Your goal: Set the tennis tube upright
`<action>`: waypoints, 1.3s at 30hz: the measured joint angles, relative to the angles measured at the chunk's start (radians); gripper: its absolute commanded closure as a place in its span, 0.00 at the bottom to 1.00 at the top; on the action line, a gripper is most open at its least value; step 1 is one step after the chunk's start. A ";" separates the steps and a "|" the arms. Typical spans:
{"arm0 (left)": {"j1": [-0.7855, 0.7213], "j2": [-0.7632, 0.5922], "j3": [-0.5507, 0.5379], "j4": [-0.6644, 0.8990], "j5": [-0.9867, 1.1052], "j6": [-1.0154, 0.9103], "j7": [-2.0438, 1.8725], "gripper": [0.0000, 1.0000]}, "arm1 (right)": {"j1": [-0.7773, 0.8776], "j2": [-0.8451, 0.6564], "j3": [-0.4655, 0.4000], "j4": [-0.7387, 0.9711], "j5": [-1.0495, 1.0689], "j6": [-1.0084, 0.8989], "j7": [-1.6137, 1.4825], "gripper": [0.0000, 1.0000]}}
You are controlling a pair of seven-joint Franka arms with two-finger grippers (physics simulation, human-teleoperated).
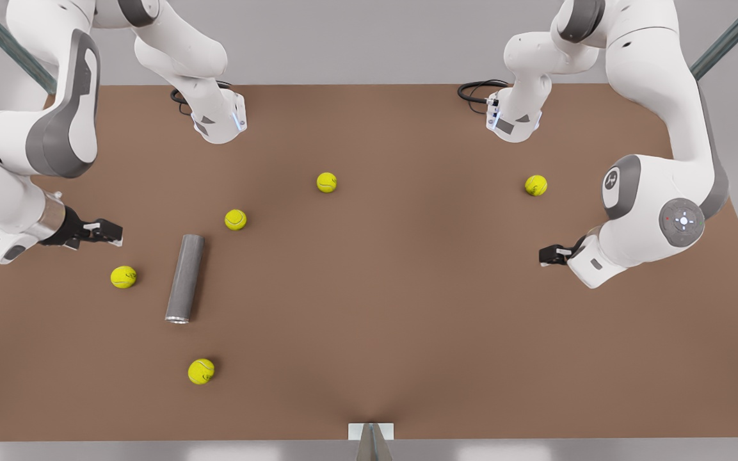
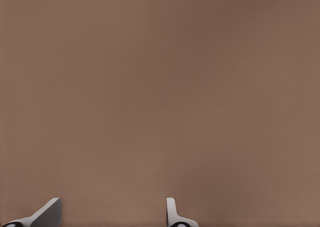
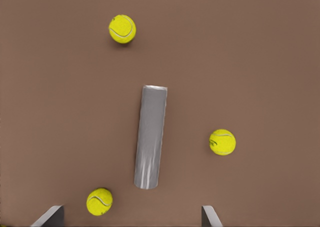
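Observation:
The tennis tube (image 1: 185,278) is a matte grey cylinder lying flat on the brown table (image 1: 407,333), toward the front view's left. Its silvery rim points at the table's near edge. In the right wrist view the tennis tube (image 3: 150,137) lies lengthwise ahead of my right gripper (image 3: 131,210), whose fingers are spread wide and hold nothing. That right gripper (image 1: 109,232) hovers at the front view's left, a short way from the tube and apart from it. My left gripper (image 1: 548,255) waits at the front view's right. In its own view the left gripper (image 2: 112,205) is open over bare table.
Several yellow-green tennis balls lie scattered: one ball (image 1: 123,276) beside the tube on the right gripper's side, one ball (image 1: 235,219) past its far end, one ball (image 1: 201,371) nearer the front edge. Others rest at mid-table (image 1: 326,182) and far right (image 1: 536,185).

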 measured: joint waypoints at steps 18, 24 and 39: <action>0.001 -0.034 -0.003 -0.002 0.003 -0.038 -0.003 0.00 | 0.126 0.063 -0.012 -0.346 0.052 0.336 0.285 0.00; 0.011 -0.022 -0.001 -0.003 0.007 -0.041 -0.001 0.00 | 0.112 0.084 -0.009 -0.445 0.052 0.462 0.320 0.00; 0.007 -0.028 0.005 0.000 0.011 -0.040 -0.004 0.00 | -0.144 0.144 0.139 -0.688 0.037 0.825 0.317 0.00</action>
